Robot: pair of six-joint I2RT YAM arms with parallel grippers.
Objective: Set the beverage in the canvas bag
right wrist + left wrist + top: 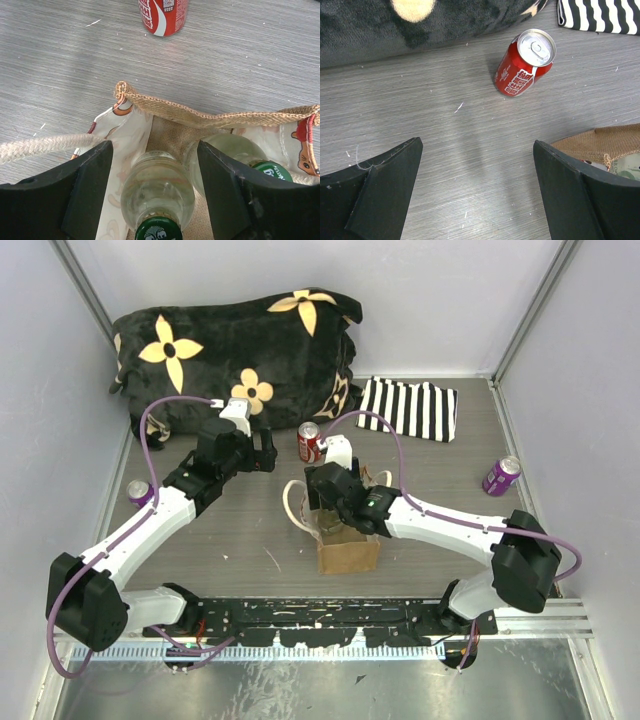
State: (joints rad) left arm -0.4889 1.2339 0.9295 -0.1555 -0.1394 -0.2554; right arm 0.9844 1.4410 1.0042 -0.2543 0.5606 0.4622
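The tan canvas bag (348, 552) stands at the table's middle near the front; its woven rim (165, 112) and a cream handle (40, 145) show in the right wrist view. Two clear glass bottles with green caps stand inside it. My right gripper (338, 498) is open over the bag's mouth, its fingers (154, 145) either side of the nearer bottle (157, 190), with a gap on the left. The other bottle (235, 150) is beside it. A red can (310, 443) stands upright beyond the bag. My left gripper (476, 145) is open and empty above the table, the red can (525, 62) ahead of it.
A black blanket with yellow flowers (235, 350) lies at the back left. A black-and-white striped cloth (410, 408) lies at the back right. One purple can (139, 492) stands at the left by my left arm, another (502, 475) at the right. Walls enclose three sides.
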